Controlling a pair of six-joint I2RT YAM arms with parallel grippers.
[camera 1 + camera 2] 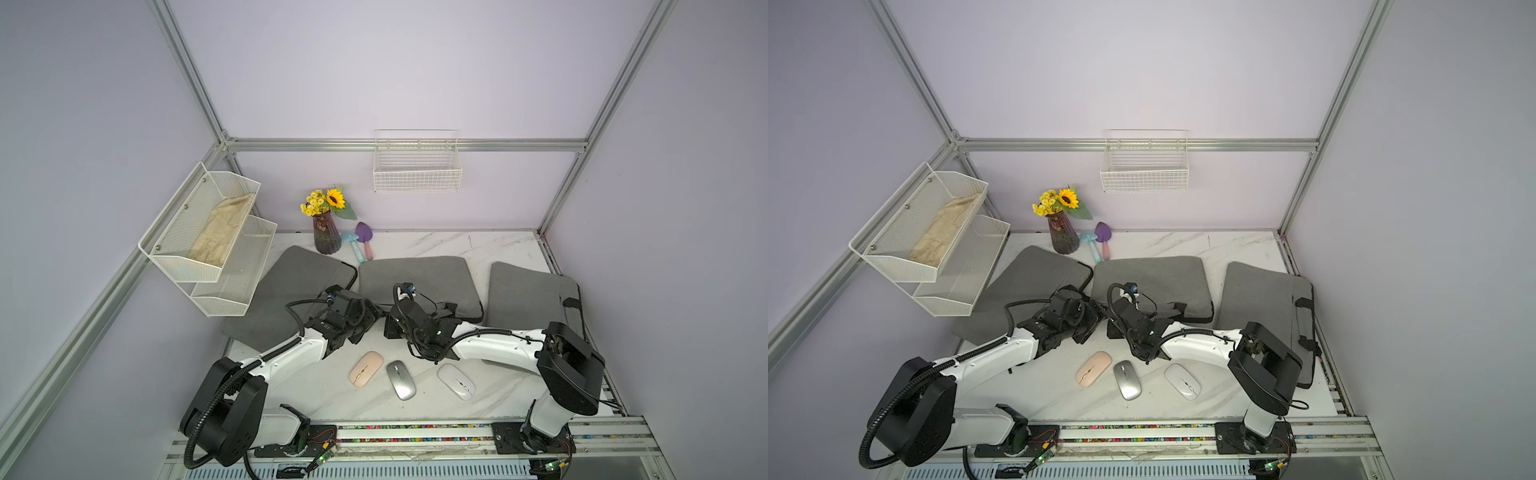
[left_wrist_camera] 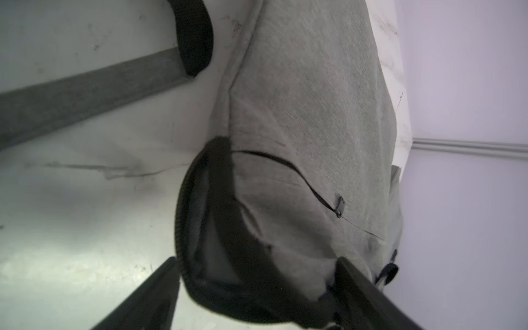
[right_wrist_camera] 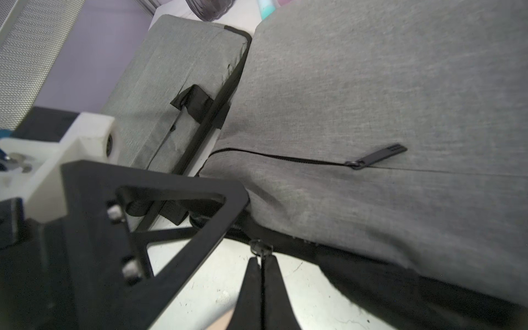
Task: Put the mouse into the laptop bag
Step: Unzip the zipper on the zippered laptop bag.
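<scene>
Three mice lie near the table's front in both top views: pink (image 1: pixel 365 369), silver (image 1: pixel 401 379) and white (image 1: pixel 456 381). No gripper touches them. Behind them lies the middle grey laptop bag (image 1: pixel 415 278), with both grippers at its near left corner. My right gripper (image 3: pixel 262 258) is shut on the ring of the bag's main zipper pull (image 3: pixel 258 247). My left gripper (image 2: pixel 255 260) is open. Its fingers stand on either side of the bag's corner (image 2: pixel 308 114), where the black zipper edge gapes a little.
Two more grey bags flank the middle one, at the left (image 1: pixel 291 282) and the right (image 1: pixel 523 295). A vase of flowers (image 1: pixel 326 237) and toy trowels (image 1: pixel 365 239) stand at the back. A mesh shelf (image 1: pixel 208 237) and a wire basket (image 1: pixel 417 166) hang on the walls.
</scene>
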